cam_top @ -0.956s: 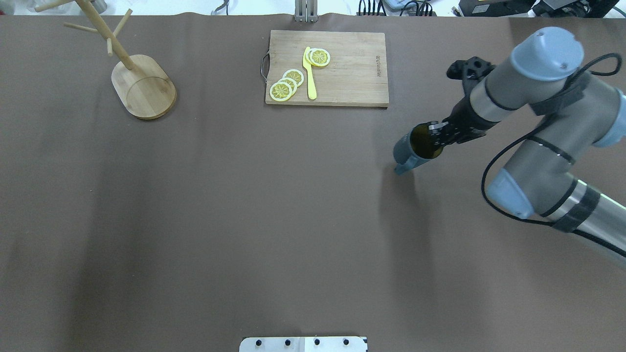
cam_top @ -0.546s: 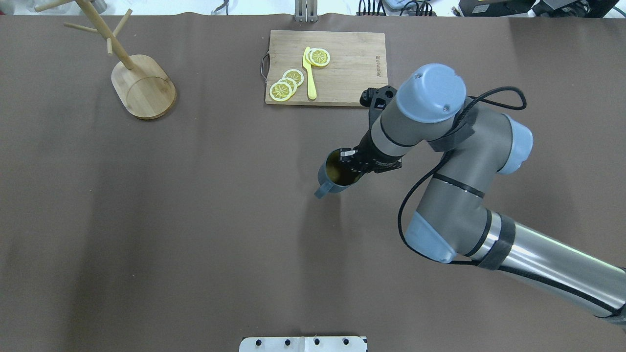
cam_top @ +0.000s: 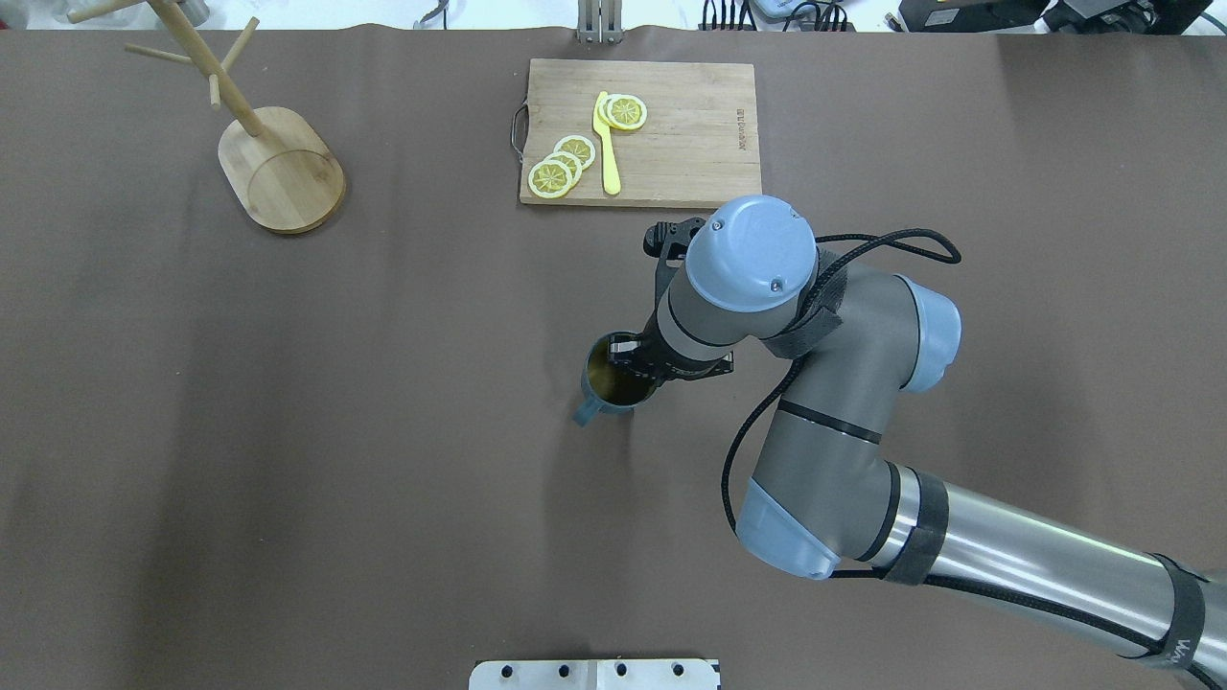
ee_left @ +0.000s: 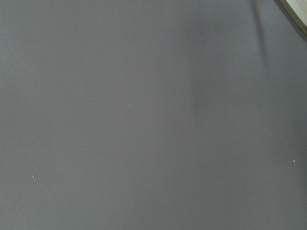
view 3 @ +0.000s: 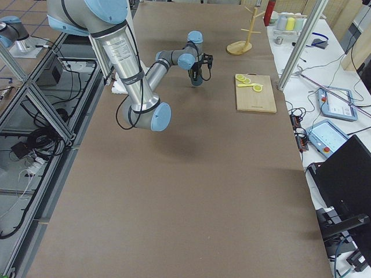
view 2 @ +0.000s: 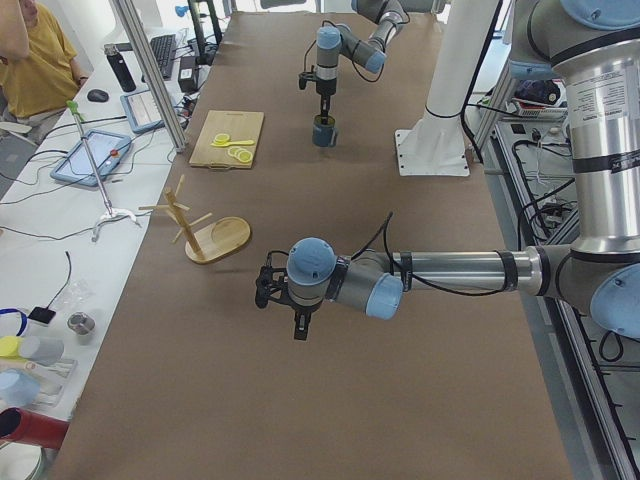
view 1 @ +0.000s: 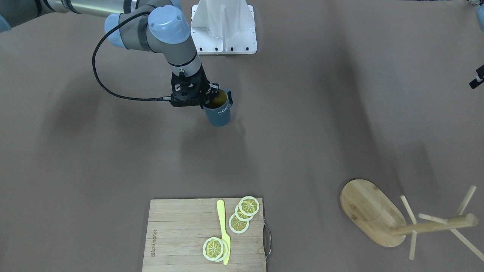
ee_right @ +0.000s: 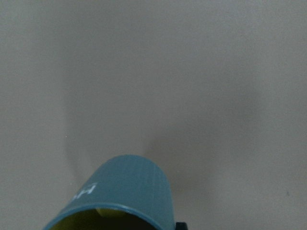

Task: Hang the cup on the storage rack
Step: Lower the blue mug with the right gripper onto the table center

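Farthest to the robot's left, caught only from the table's end: the left gripper (view 2: 300, 328), pointing down over bare brown table (cam_top: 383, 479), well short of anything else; impossible to tell whether spread or closed, and nothing but table surface in its own wrist camera. Next, at the far left corner in the overhead view: the storage rack (cam_top: 283, 172), upright on its flat oval base, thin pegs angled off the round post. Toward the middle, along the far edge: a wooden cutting board (cam_top: 690, 153) with lemon slices (cam_top: 561, 163) and a yellow knife (cam_top: 607, 144) lying flat between them. On the robot's side of that board, about mid-table and well apart from the rack: the cup (cam_top: 609, 383), upright, mouth up, yellow-green inside showing, handle turned toward the robot and to its left, white "HOME" lettering facing the far side. Apparently clear of the table, judging by the shadow lying apart from it in the front-facing view. Pinched at the rim by the right gripper (cam_top: 635, 369), one finger inside the mouth, the other hidden, closed firmly on the wall. From the right wrist camera, just the blue side and rim at the bottom edge. Behind it, reaching in from the lower right: the right arm (cam_top: 834, 383), elbow bent, wrist pointing down.
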